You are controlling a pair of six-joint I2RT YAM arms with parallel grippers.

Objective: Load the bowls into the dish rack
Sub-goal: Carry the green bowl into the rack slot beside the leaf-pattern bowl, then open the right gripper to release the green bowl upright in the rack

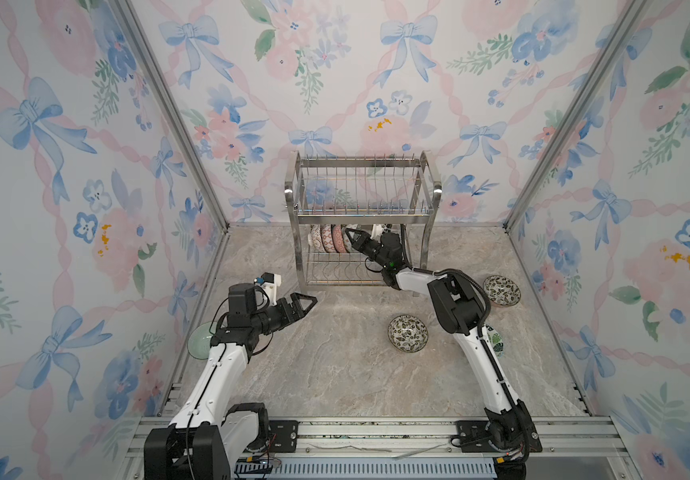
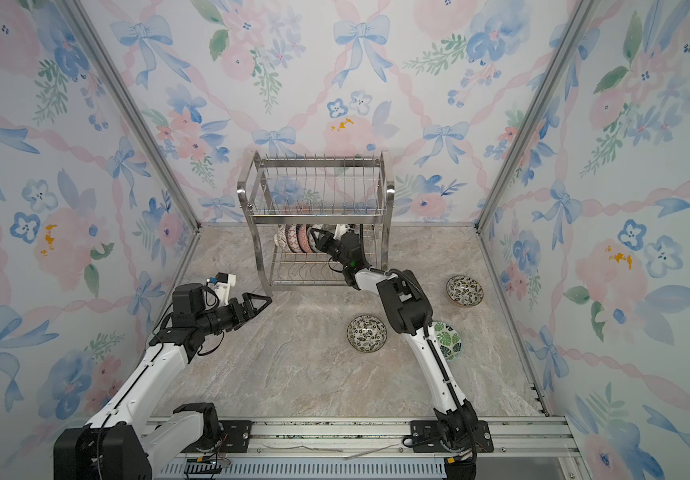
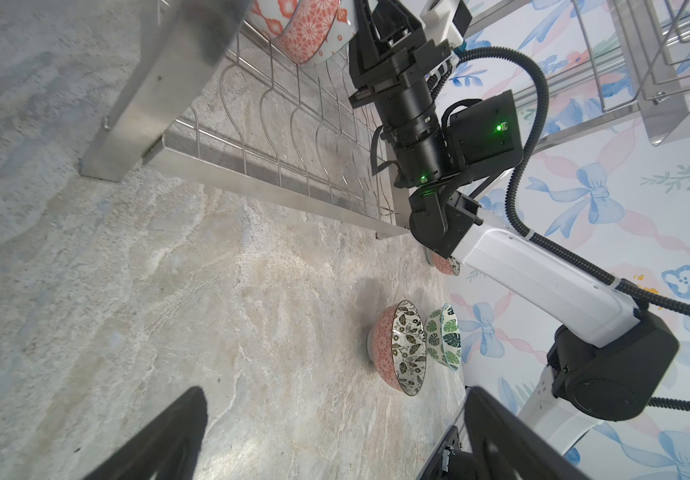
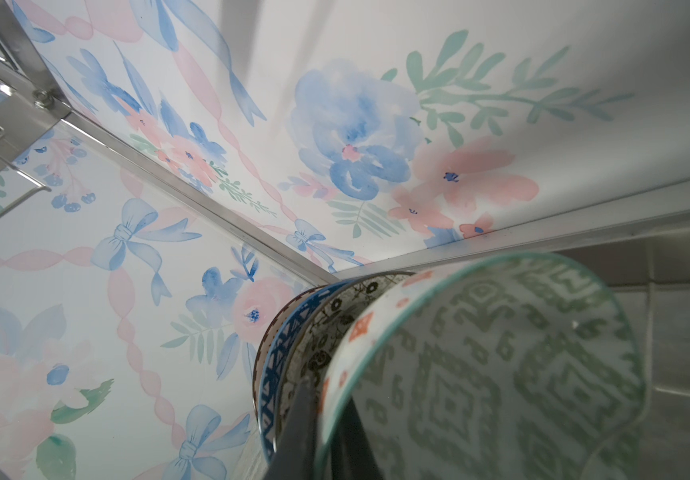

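Right end effector (image 1: 349, 237) is pinching a pale-green patterned bowl (image 4: 501, 374) in the steel wire dish rack (image 1: 436, 195), risking bumping the neighbouring bowls (image 1: 326, 240); left end effector (image 1: 306, 303) is gaping wide.

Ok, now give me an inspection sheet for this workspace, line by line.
Surface: marble-look tabletop, no spills seen.
Job's things: dish rack at the back; row of bowls on edge in its lower tier; loose on the tabletop: leafy bowl, second leafy bowl, green-leaf bowl, pale green bowl.
Clutter: nothing seen.
Grippers: left gripper open, empty; right gripper shut on green-patterned bowl at the row's end.
Cables: black conduit along the right arm.
Surroundings: floral walls; metal rail in front.
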